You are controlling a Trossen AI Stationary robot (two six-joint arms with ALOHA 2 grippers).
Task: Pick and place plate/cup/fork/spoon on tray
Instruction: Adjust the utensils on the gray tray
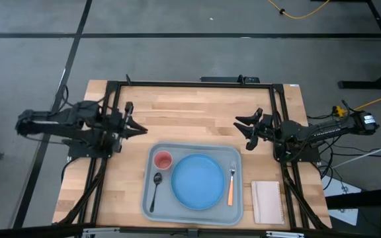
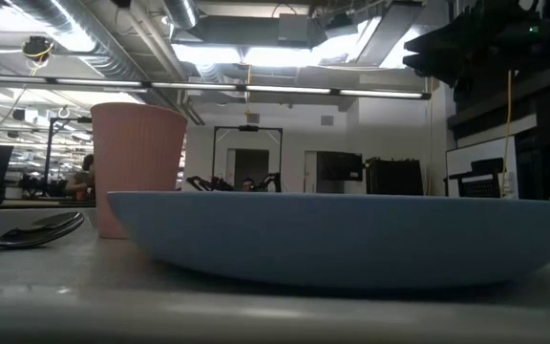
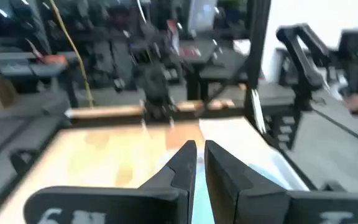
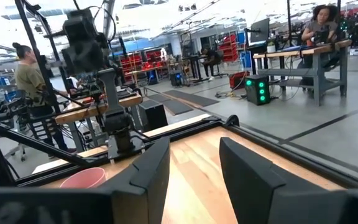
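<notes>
The pale blue-grey tray (image 1: 237,215) lies at the table's near middle. On it rest the blue plate (image 1: 198,181) in the centre, the pink-red cup (image 1: 163,159) upright at the far left corner, the dark spoon (image 1: 155,190) along the left side and the orange-handled fork (image 1: 231,183) along the right side. The low view shows the cup (image 2: 137,162), the spoon (image 2: 36,229) and the plate (image 2: 342,234) close up. My left gripper (image 1: 141,130) hangs level over the table's left part, shut and empty (image 3: 200,152). My right gripper (image 1: 242,132) hangs over the right part, open and empty (image 4: 194,162).
A small white pad (image 1: 267,201) lies on the table right of the tray. A black frame (image 1: 190,84) runs along the table's far edge and sides. Bare wood lies between the two grippers, beyond the tray. People sit and stand in the room behind.
</notes>
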